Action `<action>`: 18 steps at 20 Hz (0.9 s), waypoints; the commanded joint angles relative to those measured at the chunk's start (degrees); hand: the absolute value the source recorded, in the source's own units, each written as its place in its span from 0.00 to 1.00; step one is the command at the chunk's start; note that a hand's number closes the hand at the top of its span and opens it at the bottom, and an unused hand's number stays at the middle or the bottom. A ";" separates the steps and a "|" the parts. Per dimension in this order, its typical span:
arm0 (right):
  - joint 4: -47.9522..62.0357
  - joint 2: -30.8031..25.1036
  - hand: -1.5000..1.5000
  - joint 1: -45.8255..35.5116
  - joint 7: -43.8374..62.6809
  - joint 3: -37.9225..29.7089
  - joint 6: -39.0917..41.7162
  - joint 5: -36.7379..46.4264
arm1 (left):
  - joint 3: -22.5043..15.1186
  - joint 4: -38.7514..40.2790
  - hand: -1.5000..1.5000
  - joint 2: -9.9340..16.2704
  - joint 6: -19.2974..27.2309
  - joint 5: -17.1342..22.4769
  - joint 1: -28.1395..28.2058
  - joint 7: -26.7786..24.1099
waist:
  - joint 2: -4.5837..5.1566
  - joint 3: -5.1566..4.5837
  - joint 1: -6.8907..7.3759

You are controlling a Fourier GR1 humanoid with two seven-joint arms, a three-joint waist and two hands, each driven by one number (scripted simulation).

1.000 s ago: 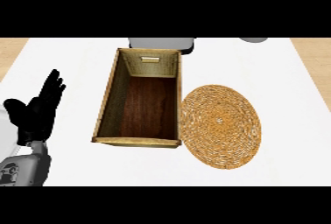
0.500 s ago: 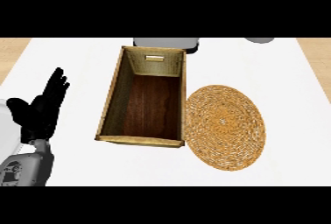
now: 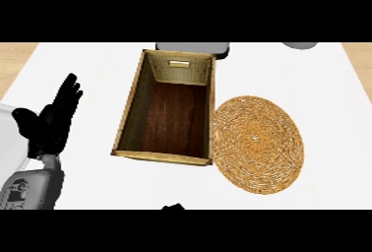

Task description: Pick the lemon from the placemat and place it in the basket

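The round woven placemat point(image 3: 258, 143) lies on the white counter, right of the basket, and nothing sits on it. No lemon shows anywhere in view. The basket point(image 3: 131, 115) is a long wooden box with a dark floor, and only bare floor shows inside it. My left hand point(image 3: 52, 123) rests open at the left, fingers up, well apart from the basket. A small black tip point(image 3: 172, 206) pokes in at the lower edge below the basket; it may be part of my right hand, and too little shows to tell its state.
A grey object point(image 3: 193, 47) stands just behind the basket's far end. Another grey object point(image 3: 299, 45) sits at the back right. A pale wood floor shows past the counter's left and right edges.
The left hand has barely moved. A small black tip has come into view at the lower edge below the basket.
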 commanded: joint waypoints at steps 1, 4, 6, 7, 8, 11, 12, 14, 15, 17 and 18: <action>-5.97 6.33 1.00 -5.40 6.21 -9.82 2.44 -9.54 | 0.22 0.18 0.50 0.42 -0.27 0.09 -0.67 -0.09 | 0.25 0.07 0.74; -6.04 6.32 1.00 -6.77 6.61 -10.64 1.35 -10.29 | -0.63 -0.16 0.50 -0.61 0.47 -0.31 -1.44 0.90 | 0.35 0.17 0.81; -5.26 6.31 1.00 -7.09 7.36 -9.84 1.17 -10.45 | -0.44 0.89 0.50 -0.25 0.07 -0.38 -1.28 -0.07 | 0.61 0.09 0.88; 4.11 0.89 1.00 -13.93 3.28 -11.53 12.96 1.54 | -0.32 0.34 0.50 0.00 0.37 -0.51 -1.47 1.15 | -0.74 -0.39 -0.13; 4.32 1.92 1.00 -17.28 2.71 -12.79 15.46 1.53 | -0.44 0.59 0.50 0.44 0.22 -0.99 -1.32 0.95 | -0.76 -0.34 0.21; 8.73 5.42 1.00 -27.49 0.69 -18.82 23.15 -1.29 | -0.13 0.45 0.50 0.48 -0.44 -0.15 -0.98 0.91 | -0.85 -0.17 0.86; 11.68 6.20 1.00 -31.36 -0.84 -21.28 24.53 -2.39 | -0.76 0.23 0.50 -0.07 -0.28 -0.30 -1.49 1.54 | -0.74 -0.09 0.87; 14.07 6.51 1.00 -38.89 -1.24 -23.92 29.53 -4.17 | -0.54 1.83 0.50 -0.93 0.91 -0.95 -0.98 -0.26 | -0.87 -0.08 0.39; 16.54 6.54 1.00 -42.64 -1.66 -25.86 30.27 -6.52 | -0.70 1.11 0.50 -0.01 0.58 -1.01 -3.89 2.32 | -0.70 -0.04 1.15; 23.13 6.59 1.00 -48.73 -3.62 -28.64 29.67 -10.26 | -0.35 3.86 0.50 -0.61 0.89 -1.49 -1.77 -1.42 | -0.48 -0.01 0.77; 22.98 6.60 1.00 -52.12 -4.41 -31.69 33.04 -13.61 | -0.14 -0.32 0.50 0.48 -0.25 -0.02 -2.46 2.85 | -0.98 0.08 0.87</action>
